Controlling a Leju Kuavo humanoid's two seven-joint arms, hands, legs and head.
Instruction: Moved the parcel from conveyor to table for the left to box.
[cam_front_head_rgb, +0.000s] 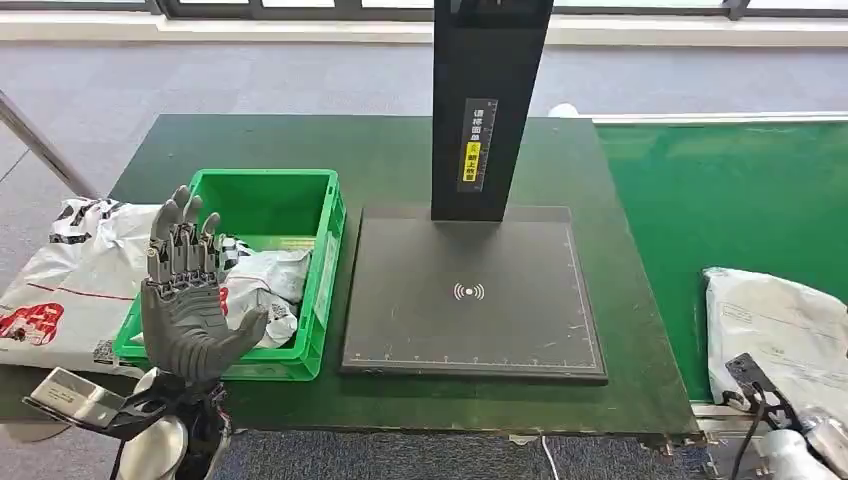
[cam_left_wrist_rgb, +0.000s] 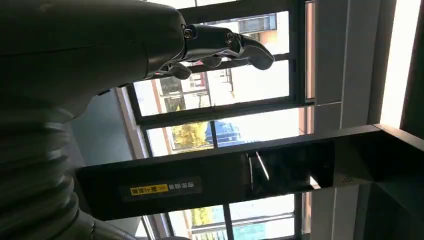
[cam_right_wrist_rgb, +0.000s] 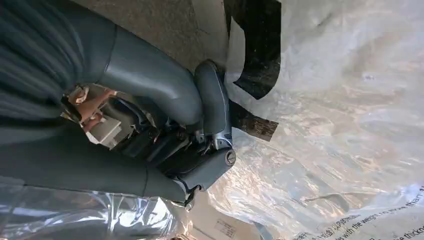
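Left hand (cam_front_head_rgb: 185, 300) raised, fingers spread (green table (cam_front_head_rgb: 390, 150), grey carpet (cam_front_head_rgb: 250, 80)).

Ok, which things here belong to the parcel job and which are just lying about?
Job: parcel on the conveyor, right robot hand at it, scanner table, green box, left robot hand.
Lying about: bags beside the box.
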